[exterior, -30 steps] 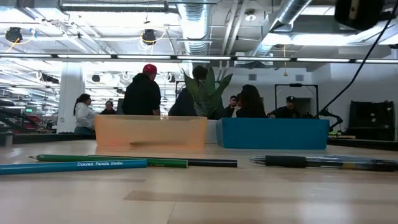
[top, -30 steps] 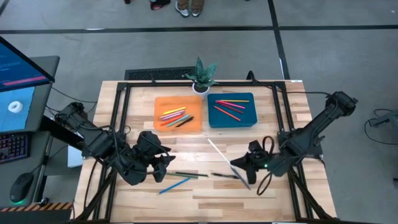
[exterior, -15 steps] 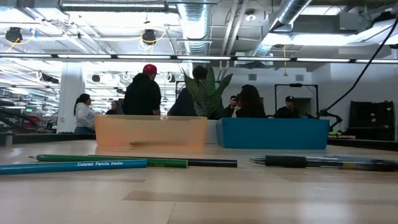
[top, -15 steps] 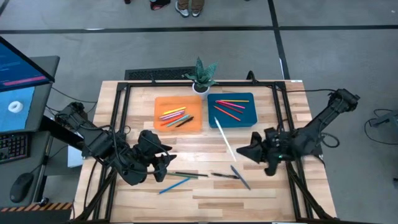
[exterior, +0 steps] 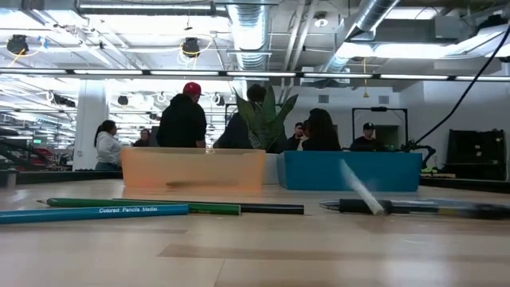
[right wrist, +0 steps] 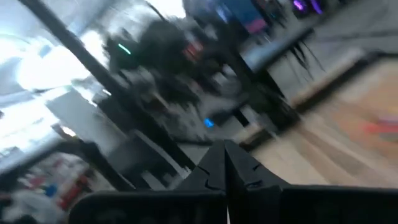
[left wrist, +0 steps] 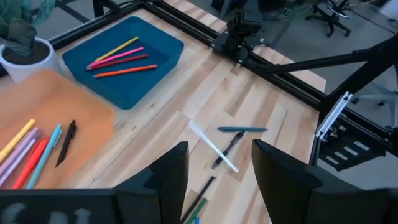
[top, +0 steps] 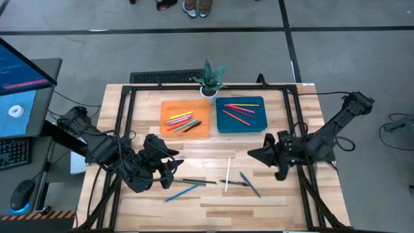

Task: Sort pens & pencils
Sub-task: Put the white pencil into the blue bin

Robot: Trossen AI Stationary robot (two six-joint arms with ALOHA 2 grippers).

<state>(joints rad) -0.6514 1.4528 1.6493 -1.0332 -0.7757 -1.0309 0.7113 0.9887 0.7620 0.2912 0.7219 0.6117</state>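
Note:
Several pens and pencils lie loose near the table's near edge. In the high view they are a white stick (top: 228,175), a black pen (top: 234,182), a grey pen (top: 250,184), a black pencil, a green pencil (top: 197,182) and a blue pencil (top: 180,192). In the low view the white stick (exterior: 362,189) shows blurred and tilted over the black pen (exterior: 374,206). More sticks lie in the orange tray (top: 168,110) and the blue tray (top: 260,123). My left gripper (top: 172,169) is open, left of the loose sticks. My right gripper (top: 253,154) is shut on nothing, right of the white stick.
A small potted plant (top: 210,81) stands at the far edge between the two trays. A black frame rail (top: 294,116) runs along the table's right side. Bare wood lies between the trays and the loose sticks. People stand in the room beyond the table.
My right gripper has drawn back from the loose pens, up and toward the table's right and far side. The white stick that lay at its fingers has come free. It swung toward the blue tray, then dropped back by the black pen, where it is still tilted.

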